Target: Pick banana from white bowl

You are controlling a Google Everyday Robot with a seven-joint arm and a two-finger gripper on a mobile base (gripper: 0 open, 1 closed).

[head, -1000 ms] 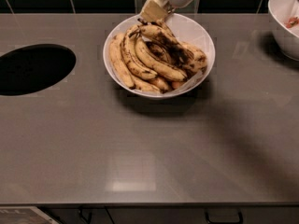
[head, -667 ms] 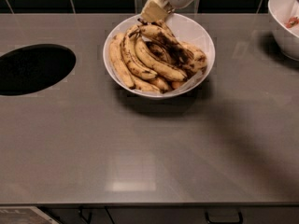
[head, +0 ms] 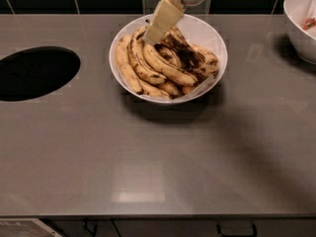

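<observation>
The white bowl (head: 207, 31) sits at the back middle of the grey counter, lined with white paper and holding several overripe bananas. The banana (head: 186, 53) with the largest black-brown patch lies near the middle right of the pile, running from the back down to the right. The yellower bananas (head: 132, 65) lie to its left. My gripper (head: 154, 34) reaches in from the top edge, its cream finger (head: 163, 19) angled down to the left, the tip among the back ends of the bananas. Only this one finger shows.
A dark round hole (head: 34, 73) is cut into the counter at the left. A second white bowl (head: 296, 31) with reddish bits stands at the right edge. Dark tiles run along the back wall. Drawer handles show below the counter's front edge.
The gripper has opened fully. The bananas and the bowl have not moved.
</observation>
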